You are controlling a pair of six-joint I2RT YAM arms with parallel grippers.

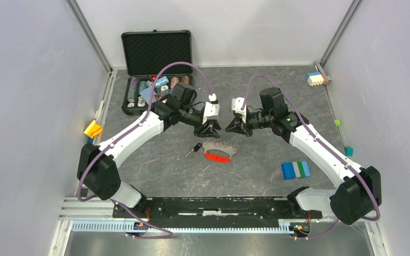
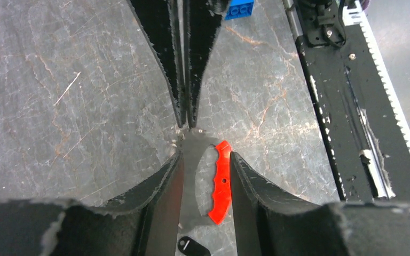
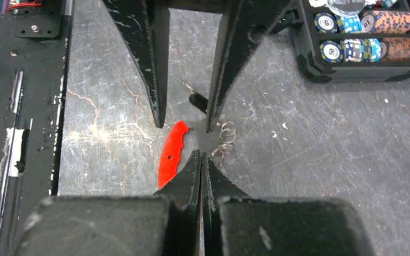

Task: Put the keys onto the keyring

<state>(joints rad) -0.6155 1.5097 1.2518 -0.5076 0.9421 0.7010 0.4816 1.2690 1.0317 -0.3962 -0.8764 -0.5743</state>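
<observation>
The key (image 1: 195,149), with a black head and short silver blade, lies on the grey table, left of the keyring. The keyring's red tag (image 1: 217,156) lies flat with its broad grey curved plate, small rings along its far edge, just behind it. My left gripper (image 1: 210,127) is open and empty, hovering high above the table, behind the keyring; the tag (image 2: 221,181) and the key's head (image 2: 192,246) show between its fingers. My right gripper (image 1: 234,125) is shut on nothing, tip to tip with the left one (image 3: 184,127). In the right wrist view the tag (image 3: 172,154), plate (image 3: 225,136) and key (image 3: 195,98) lie beyond its tips (image 3: 200,156).
An open black case of poker chips (image 1: 155,80) stands at the back left. A blue, white and green brick block (image 1: 295,169) lies front right. A yellow piece (image 1: 93,129) sits at the left wall, a white-blue block (image 1: 316,78) at the back right. A black rail (image 1: 219,205) runs along the near edge.
</observation>
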